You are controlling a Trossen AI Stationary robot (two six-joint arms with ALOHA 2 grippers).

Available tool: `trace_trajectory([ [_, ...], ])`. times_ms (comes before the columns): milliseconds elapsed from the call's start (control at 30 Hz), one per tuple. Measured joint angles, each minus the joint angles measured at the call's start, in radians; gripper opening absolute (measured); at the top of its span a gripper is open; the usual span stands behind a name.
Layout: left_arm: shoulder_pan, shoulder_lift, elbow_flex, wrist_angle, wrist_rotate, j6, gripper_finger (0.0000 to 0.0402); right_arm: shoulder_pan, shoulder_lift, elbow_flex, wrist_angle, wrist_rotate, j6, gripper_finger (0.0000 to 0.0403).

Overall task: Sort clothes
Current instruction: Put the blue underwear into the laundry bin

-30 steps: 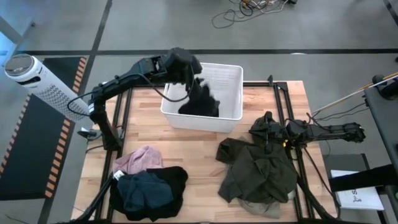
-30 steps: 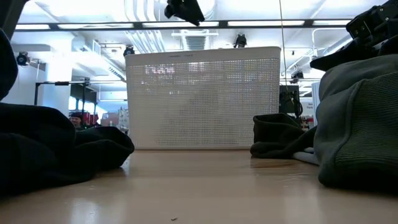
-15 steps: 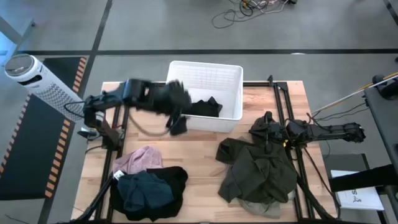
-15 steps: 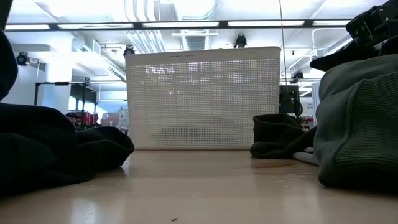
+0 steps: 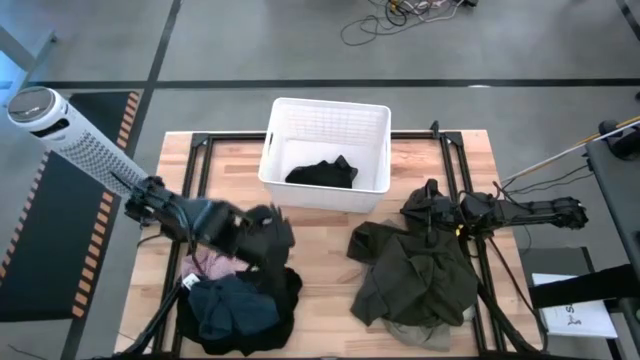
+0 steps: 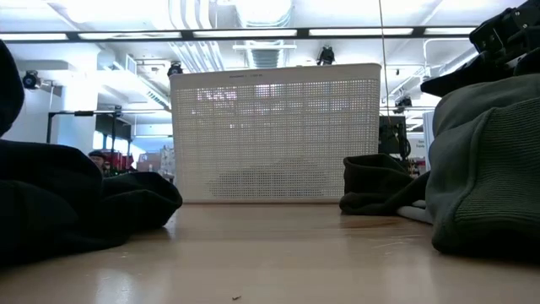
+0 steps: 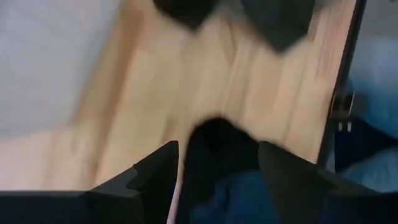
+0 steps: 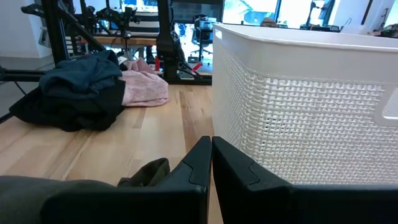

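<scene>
My left gripper [image 5: 270, 235] hovers over the near-left pile of a black piece [image 5: 288, 288], a dark teal piece [image 5: 235, 305] and the pale pink shirt [image 5: 212, 262]. In the left wrist view its fingers stand apart [image 7: 217, 168], with black cloth [image 7: 217, 140] showing between them. Another black piece [image 5: 320, 174] lies in the white basket [image 5: 325, 120]. My right gripper [image 5: 428, 215] is shut at the far end of the olive-green pile [image 5: 415, 275] on the right. My left gripper has its fingers on either side of the black cloth; blur keeps me from telling whether they touch it. My right gripper lies low over the olive pile's far end; I cannot tell whether it touches the cloth.
The basket stands at the table's far middle, its lattice wall [image 8: 298, 93] close in front of my right gripper. Bare wood [image 5: 325, 250] lies between the two piles. A white perforated cylinder [image 5: 70, 140] stands off the table's far left.
My left gripper has gone from above the basket toward the table's near left and down, to over the dark pile. It let a small black piece down in the basket and came away empty. That black piece has stayed in the basket.
</scene>
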Motion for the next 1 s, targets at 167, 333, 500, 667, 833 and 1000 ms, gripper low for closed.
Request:
trace_trajectory([
  [167, -0.066, 0.000, -0.162, 0.027, 0.077, -0.092, 0.0224, 0.000, 0.000, 0.000, 0.000, 0.000, 0.000, 0.0000],
  [333, -0.118, 0.001, -0.336, 0.166, 0.149, -0.118, 0.0236, 0.000, 0.000, 0.000, 0.000, 0.000, 0.000, 0.0000],
  [500, -0.149, 0.001, -0.491, 0.370, 0.244, -0.168, 0.0240, 0.000, 0.000, 0.000, 0.000, 0.000, 0.000, 0.0000],
  [667, -0.180, 0.001, -0.600, 0.486, 0.307, -0.226, 0.0235, 0.000, 0.000, 0.000, 0.000, 0.000, 0.000, 0.0000],
  [833, -0.198, 0.001, -0.666, 0.531, 0.315, -0.266, 0.0234, 0.000, 0.000, 0.000, 0.000, 0.000, 0.000, 0.0000],
  [1000, -0.196, 0.000, -0.730, 0.560, 0.314, -0.333, 0.0233, 0.000, 0.000, 0.000, 0.000, 0.000, 0.000, 0.0000],
])
